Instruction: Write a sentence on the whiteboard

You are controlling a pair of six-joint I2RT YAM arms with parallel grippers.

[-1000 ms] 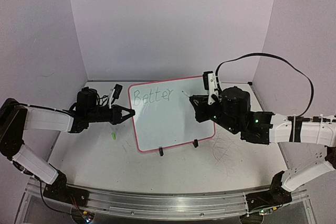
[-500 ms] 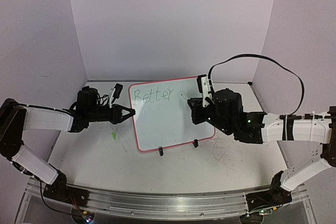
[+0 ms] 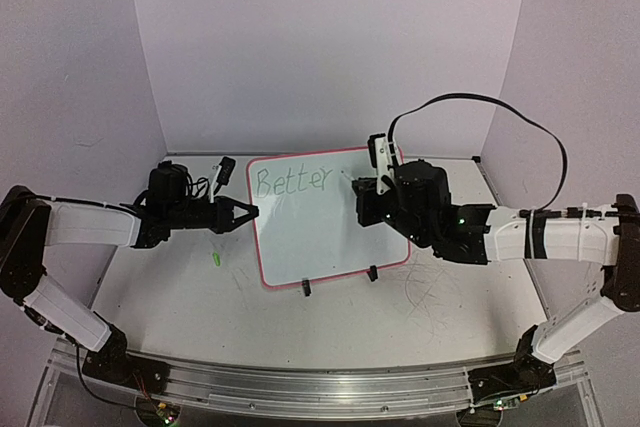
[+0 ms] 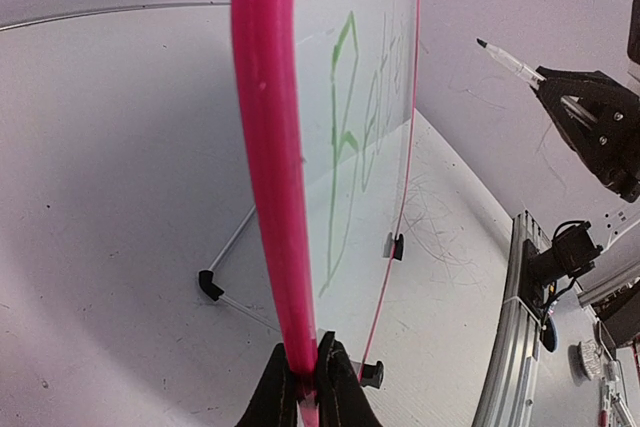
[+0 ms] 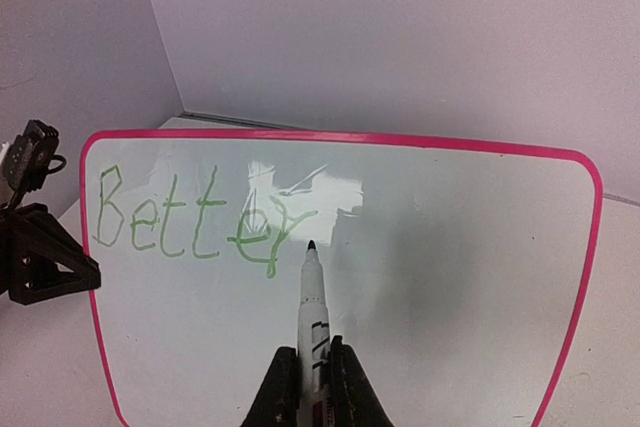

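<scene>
whiteboard (image 3: 322,235) reads "better"; right gripper (image 5: 312,367) holds marker (image 5: 311,297).

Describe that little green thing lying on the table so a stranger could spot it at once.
Find the pink-rimmed whiteboard standing mid-table, its left edge pinched by the left claw. Just below that claw in the top view, on the table, lies the small green piece. It is the only loose bright green item there.

Your white-and-black left arm (image 3: 92,225) reaches inward low, its jaws pinched shut; your matching right arm (image 3: 560,237) stretches leftward, wrist raised, its jaws clamped tight.
</scene>
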